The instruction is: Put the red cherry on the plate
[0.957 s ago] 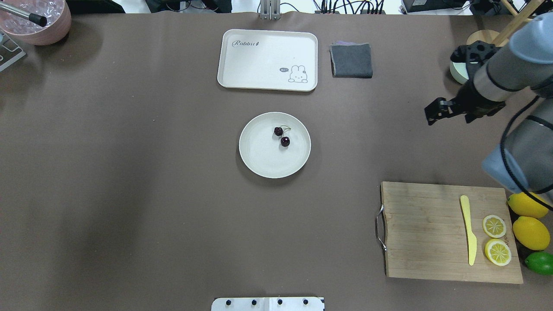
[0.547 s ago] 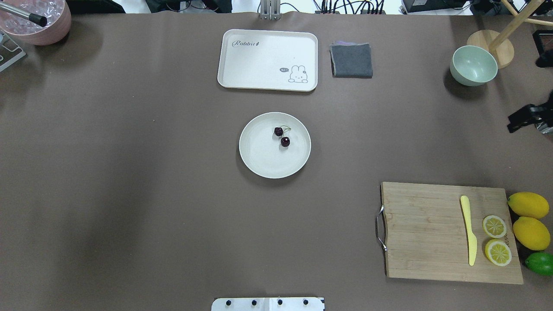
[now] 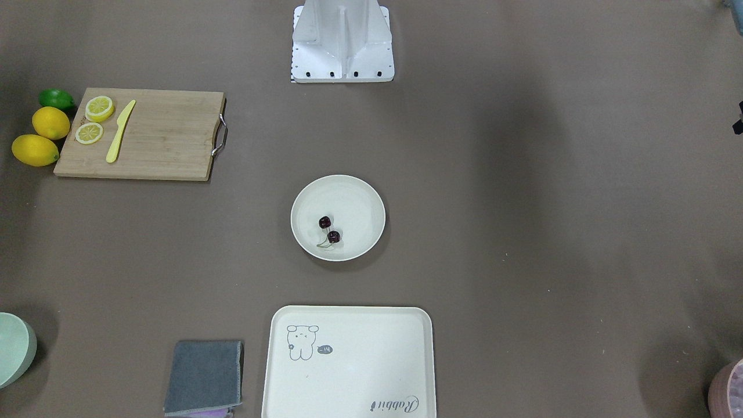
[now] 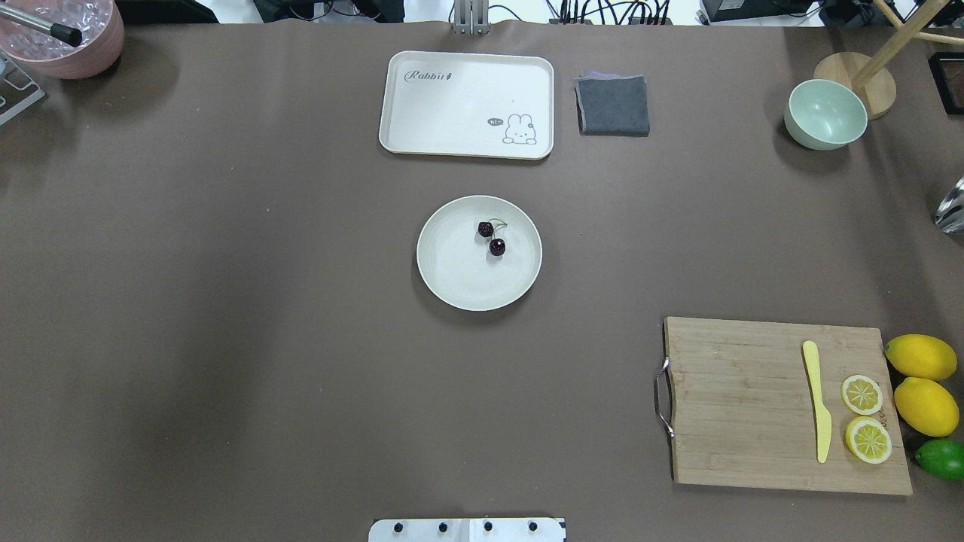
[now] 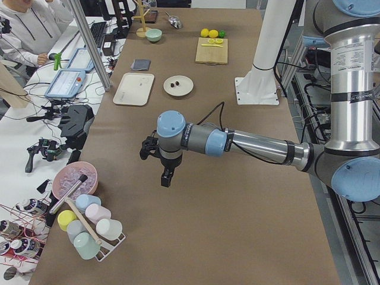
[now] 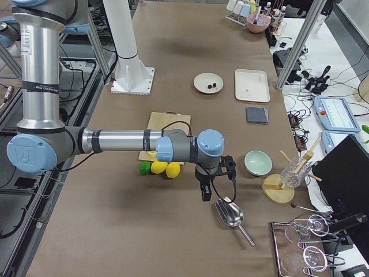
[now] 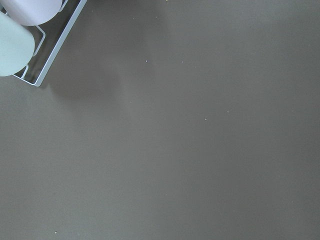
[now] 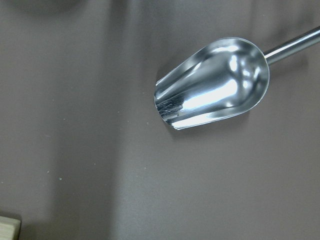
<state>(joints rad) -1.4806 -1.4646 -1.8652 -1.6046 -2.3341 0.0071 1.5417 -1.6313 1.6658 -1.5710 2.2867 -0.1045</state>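
Observation:
The red cherry, a dark pair on thin green stems, lies inside the round cream plate at mid-table, also seen from the front as cherry on plate. No gripper is near them. In the exterior left view my left gripper hangs over bare table near the cup rack. Far from the plate, my right gripper hovers by a metal scoop in the exterior right view. Whether either gripper is open or shut, I cannot tell.
A rabbit tray and a grey cloth lie beyond the plate. A green bowl stands far right. The wooden board carries a yellow knife and lemon slices, with lemons beside it.
My right arm has pulled away to the right and left the overhead view, uncovering the green bowl. The cherry and plate have not moved.

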